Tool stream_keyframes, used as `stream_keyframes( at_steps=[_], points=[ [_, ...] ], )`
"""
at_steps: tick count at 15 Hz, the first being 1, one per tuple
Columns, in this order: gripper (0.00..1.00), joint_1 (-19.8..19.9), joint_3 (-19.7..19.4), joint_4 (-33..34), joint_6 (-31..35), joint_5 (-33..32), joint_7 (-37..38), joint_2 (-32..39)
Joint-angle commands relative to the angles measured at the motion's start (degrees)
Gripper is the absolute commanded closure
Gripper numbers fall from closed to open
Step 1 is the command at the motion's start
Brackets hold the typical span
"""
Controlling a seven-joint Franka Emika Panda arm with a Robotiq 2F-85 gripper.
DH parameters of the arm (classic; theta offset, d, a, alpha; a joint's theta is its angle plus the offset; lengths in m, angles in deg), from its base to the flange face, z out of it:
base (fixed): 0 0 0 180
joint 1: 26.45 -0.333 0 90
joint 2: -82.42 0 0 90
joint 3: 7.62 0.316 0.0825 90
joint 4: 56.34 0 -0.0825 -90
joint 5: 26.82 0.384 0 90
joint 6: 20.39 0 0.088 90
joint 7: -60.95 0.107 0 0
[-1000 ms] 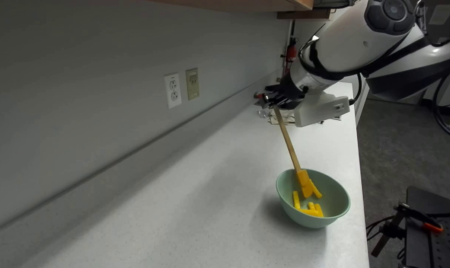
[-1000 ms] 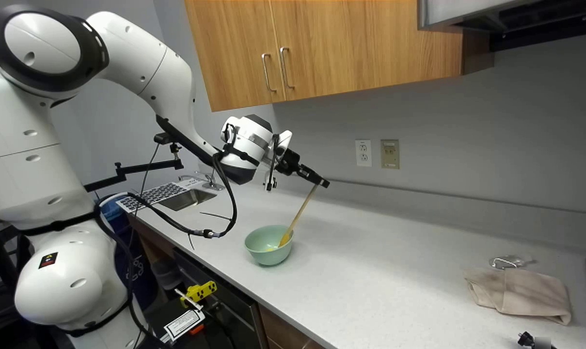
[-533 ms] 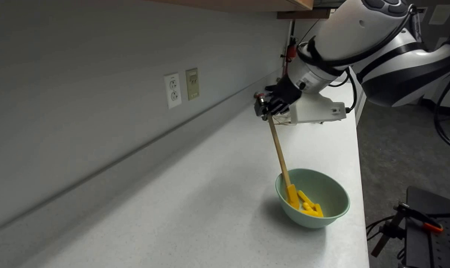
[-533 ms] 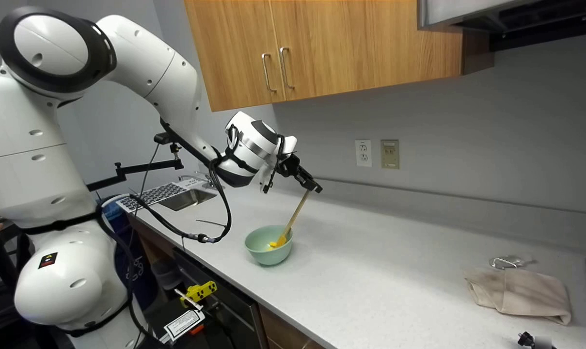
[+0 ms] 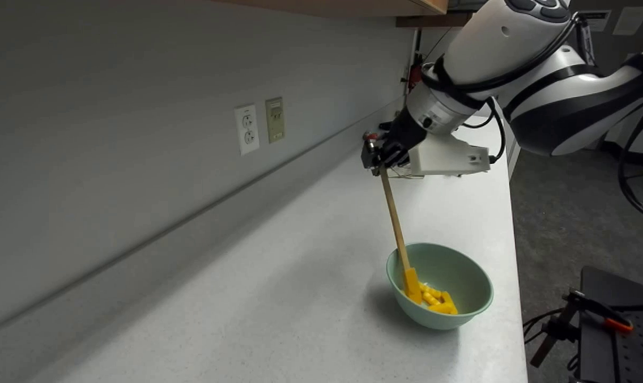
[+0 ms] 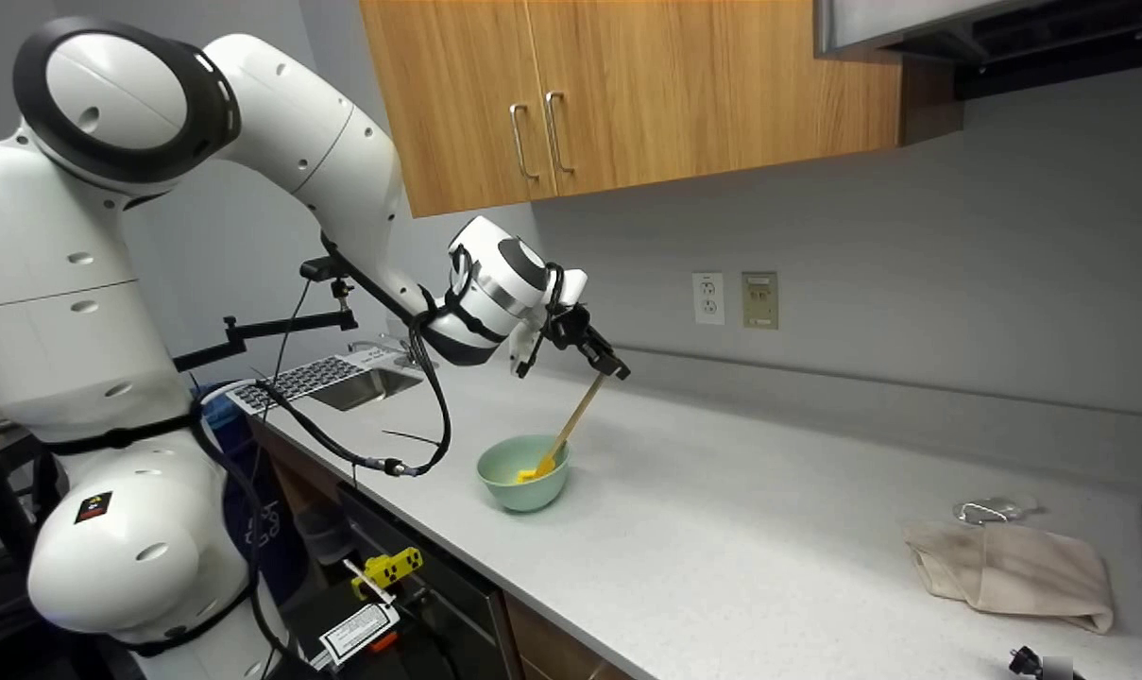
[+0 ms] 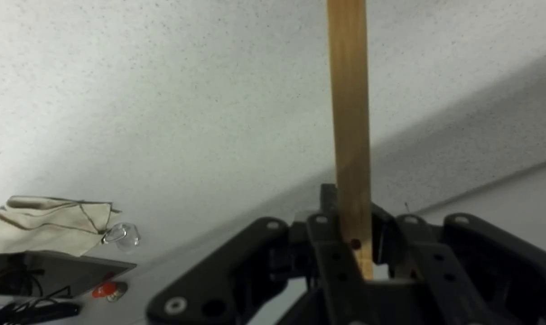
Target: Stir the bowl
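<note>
We see the gripper (image 7: 355, 216) pinching the spatula (image 5: 398, 234) near the upper end of its handle (image 7: 352, 113) — this part is between the two fingers (image 7: 328, 198). The spatula leans down from the gripper into the bowl (image 5: 466, 276), which stands below, on the counter (image 5: 278, 298). Inside, the blade (image 5: 412, 287) is just beside yellow pieces (image 5: 444, 307). Well apart from the gripper — we find a cloth (image 6: 1014, 571).

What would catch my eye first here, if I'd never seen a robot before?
Most likely the big white robot arm, which fills the left side of an exterior view and reaches over the pale counter. At its end, a black gripper holds a wooden-handled spatula, its yellow head down inside a pale green bowl beside some yellow pieces. Above the counter hang wood-grain cupboards.
</note>
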Motion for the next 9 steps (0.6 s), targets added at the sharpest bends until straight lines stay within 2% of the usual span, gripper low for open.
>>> stream_keyframes(
  at_steps=[1, 4, 9],
  points=[
    [0.98, 0.1, -0.5, 2.0, -5.2, -9.4, 5.1, -2.4],
    [0.98, -0.2, 0.0, 2.1, -7.7, -11.9, 6.2, -3.4],
    [0.98, -0.4, 0.2, 0.3, -5.0, -6.1, 2.6, -2.6]
  ],
)
